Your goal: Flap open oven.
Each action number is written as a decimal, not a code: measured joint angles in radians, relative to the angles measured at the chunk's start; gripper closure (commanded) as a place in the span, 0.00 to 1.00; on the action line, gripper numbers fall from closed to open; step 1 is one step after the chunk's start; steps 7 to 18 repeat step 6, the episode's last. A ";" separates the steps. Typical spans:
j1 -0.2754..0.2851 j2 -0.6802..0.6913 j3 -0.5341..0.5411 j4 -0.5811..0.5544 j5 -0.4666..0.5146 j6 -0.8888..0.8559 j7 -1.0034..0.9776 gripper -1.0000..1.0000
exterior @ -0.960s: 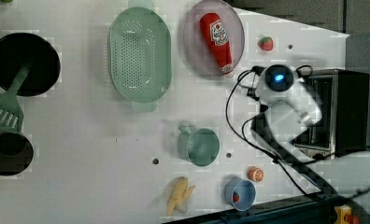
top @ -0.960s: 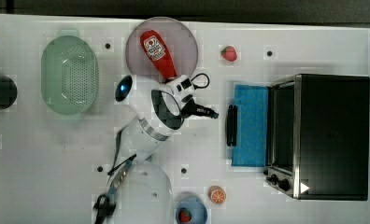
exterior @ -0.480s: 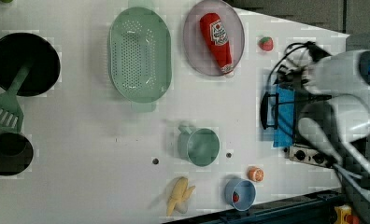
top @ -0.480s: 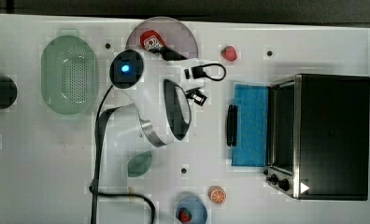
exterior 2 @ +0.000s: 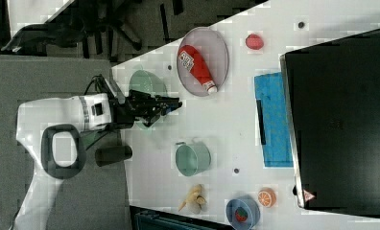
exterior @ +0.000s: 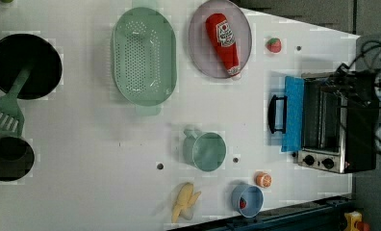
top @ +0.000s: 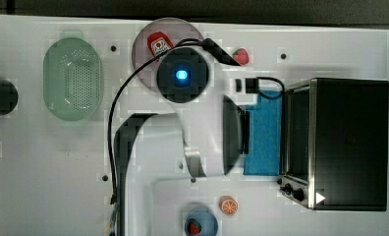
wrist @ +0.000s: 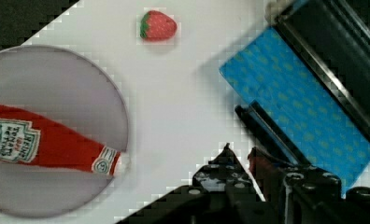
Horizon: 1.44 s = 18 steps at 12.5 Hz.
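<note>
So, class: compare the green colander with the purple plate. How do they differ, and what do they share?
The colander is green, oval and perforated with small holes; the plate is purple, nearly round and smooth. The colander holds nothing, while the plate carries a red ketchup bottle. The colander has small tab handles at its ends; the plate has none. Both rest side by side on the white table.

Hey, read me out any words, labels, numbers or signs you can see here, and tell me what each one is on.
White label with dark lettering on the red ketchup bottle: print too blurred to read.
Small round white mark near the ketchup bottle's tip, in the wrist view: unreadable.
White triangle sign on the oven's top corner by the knobs: no wording legible; in the right view it looks red and white.
No other text is visible.
</note>
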 measured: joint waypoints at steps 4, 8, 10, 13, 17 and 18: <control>-0.009 -0.120 0.000 -0.006 0.142 -0.134 0.000 0.83; 0.001 -0.180 0.003 0.000 0.143 -0.173 0.000 0.83; 0.001 -0.180 0.003 0.000 0.143 -0.173 0.000 0.83; 0.001 -0.180 0.003 0.000 0.143 -0.173 0.000 0.83; 0.001 -0.180 0.003 0.000 0.143 -0.173 0.000 0.83; 0.001 -0.180 0.003 0.000 0.143 -0.173 0.000 0.83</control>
